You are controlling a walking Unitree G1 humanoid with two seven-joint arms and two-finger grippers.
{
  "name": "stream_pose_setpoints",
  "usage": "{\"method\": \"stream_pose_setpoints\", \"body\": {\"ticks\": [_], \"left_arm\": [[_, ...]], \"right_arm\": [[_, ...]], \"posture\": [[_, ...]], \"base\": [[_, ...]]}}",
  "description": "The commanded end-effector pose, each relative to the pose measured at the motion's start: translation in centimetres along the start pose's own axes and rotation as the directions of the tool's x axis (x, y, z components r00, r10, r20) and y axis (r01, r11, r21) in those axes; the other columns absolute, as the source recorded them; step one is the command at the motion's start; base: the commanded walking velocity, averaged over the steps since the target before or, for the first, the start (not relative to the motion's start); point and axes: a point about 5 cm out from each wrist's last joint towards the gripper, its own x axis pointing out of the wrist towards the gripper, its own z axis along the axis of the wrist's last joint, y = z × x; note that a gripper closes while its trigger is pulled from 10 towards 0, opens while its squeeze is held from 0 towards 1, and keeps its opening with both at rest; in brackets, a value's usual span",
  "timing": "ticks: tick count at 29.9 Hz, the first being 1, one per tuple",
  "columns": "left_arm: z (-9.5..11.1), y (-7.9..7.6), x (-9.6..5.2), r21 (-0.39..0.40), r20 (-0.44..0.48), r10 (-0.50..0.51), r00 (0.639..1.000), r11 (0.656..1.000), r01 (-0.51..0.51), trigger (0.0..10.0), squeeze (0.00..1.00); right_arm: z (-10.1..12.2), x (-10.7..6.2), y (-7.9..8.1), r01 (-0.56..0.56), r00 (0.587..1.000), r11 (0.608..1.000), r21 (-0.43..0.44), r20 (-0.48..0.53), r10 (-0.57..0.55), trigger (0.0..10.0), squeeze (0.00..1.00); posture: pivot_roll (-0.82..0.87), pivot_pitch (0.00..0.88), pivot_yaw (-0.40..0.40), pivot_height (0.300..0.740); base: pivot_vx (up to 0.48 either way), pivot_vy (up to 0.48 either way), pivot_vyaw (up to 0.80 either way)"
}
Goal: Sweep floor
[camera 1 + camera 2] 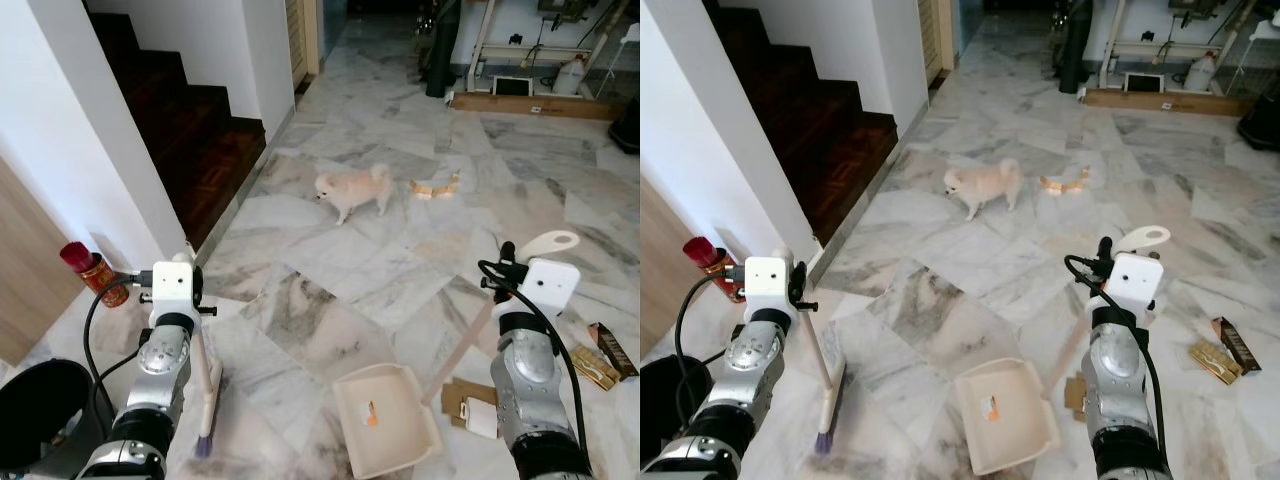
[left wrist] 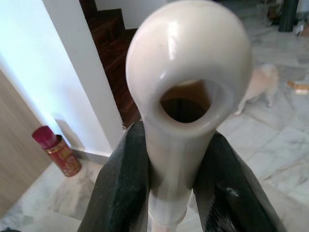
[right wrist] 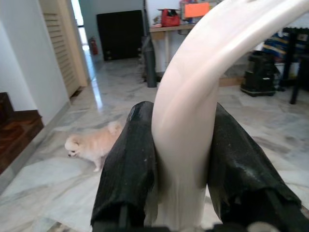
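Left claw (image 2: 169, 193) clamps broom (image 1: 207, 395), bristles on the floor. Right claw (image 3: 181, 193) clamps dustpan (image 1: 385, 418), pan flat nearby. Judgement: sweep short strokes toward the wrappers (image 1: 600, 360), avoiding dog (image 1: 352, 190).

Silver arms, white wrist boxes, blk cables.

Head stereo pair looks forward-down over grey-veined marble floor (image 1: 330, 320); wrist cameras sit close behind handles. All share small cream fluffy dog (image 1: 352, 190).

A home: marble floor (image 1: 400, 250), wooden stairs (image 1: 190, 130), small dog (image 1: 352, 190).
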Motion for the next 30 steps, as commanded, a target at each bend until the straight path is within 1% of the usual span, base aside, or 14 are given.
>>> {"method": "stream_pose_setpoints", "body": {"ticks": [1, 5, 6, 8, 9, 12, 18, 26, 28, 30], "left_arm": [[1.5, -0.1, 0.4, -0.006, 0.076, 0.01, 0.997, 1.0, -0.01, 10.0, 0.0], [1.7, -0.4, 0.4, -0.014, 0.081, 0.006, 0.997, 1.0, -0.005, 10.0, 0.0], [1.8, -0.6, 0.6, -0.015, 0.083, 0.0, 0.997, 1.0, 0.001, 10.0, 0.0], [1.9, -0.7, 0.6, -0.015, 0.083, -0.003, 0.997, 1.0, 0.004, 10.0, 0.0], [1.9, -0.8, 0.6, -0.015, 0.082, -0.007, 0.997, 1.0, 0.008, 10.0, 0.0], [1.8, -1.0, 0.6, -0.016, 0.078, -0.014, 0.997, 1.0, 0.016, 10.0, 0.0], [2.0, -1.4, 0.7, -0.017, 0.077, -0.026, 0.997, 0.999, 0.028, 10.0, 0.0], [2.1, -1.4, 0.9, -0.017, 0.079, -0.031, 0.996, 0.999, 0.032, 10.0, 0.0], [2.1, -1.4, 0.9, -0.019, 0.078, -0.031, 0.996, 0.999, 0.032, 10.0, 0.0], [2.1, -1.5, 0.9, -0.02, 0.077, -0.033, 0.996, 0.999, 0.035, 10.0, 0.0]], "right_arm": [[1.1, 0.7, 0.7, -0.024, 0.999, 1.0, 0.016, 0.04, 0.023, 10.0, 0.0], [1.4, 0.9, 0.7, -0.026, 0.998, 1.0, 0.011, 0.051, 0.025, 10.0, 0.0], [1.9, 1.0, 0.7, -0.023, 0.997, 1.0, 0.006, 0.071, 0.023, 10.0, 0.0], [2.3, 1.1, 0.7, -0.025, 0.996, 1.0, -0.003, 0.09, 0.025, 10.0, 0.0], [3.1, 1.2, 0.8, -0.03, 0.992, 0.999, -0.018, 0.125, 0.032, 10.0, 0.0], [3.8, 1.3, 1.0, -0.034, 0.987, 0.999, -0.024, 0.153, 0.037, 10.0, 0.0], [4.3, 1.4, 1.2, -0.036, 0.985, 0.999, -0.026, 0.167, 0.04, 10.0, 0.0], [5.2, 1.6, 1.6, -0.051, 0.981, 0.998, -0.046, 0.186, 0.058, 10.0, 0.0], [5.6, 1.6, 1.6, -0.05, 0.978, 0.998, -0.043, 0.2, 0.058, 10.0, 0.0], [6.5, 1.8, 1.7, -0.047, 0.971, 0.998, -0.038, 0.234, 0.055, 10.0, 0.0]], "posture": [[0.02, 0.0, -0.006, 0.74], [0.02, 0.0, -0.006, 0.74], [0.01, 0.0, -0.002, 0.74], [0.01, 0.0, -0.001, 0.74], [0.0, 0.001, 0.004, 0.74], [-0.02, 0.015, 0.014, 0.74], [-0.01, 0.028, 0.02, 0.74], [-0.01, 0.034, 0.023, 0.74], [-0.02, 0.035, 0.024, 0.74], [-0.02, 0.038, 0.024, 0.74]], "base": [[0.0, 0.0, 0.0], [0.0, 0.0, 0.0], [0.0, 0.0, 0.0], [0.0, -0.277, 0.0], [0.0, -0.3, 0.0], [0.0, -0.303, 0.0], [0.0, -0.3, 0.0], [0.0, -0.3, 0.0], [0.0, -0.304, 0.0], [0.0, -0.298, 0.0]]}}
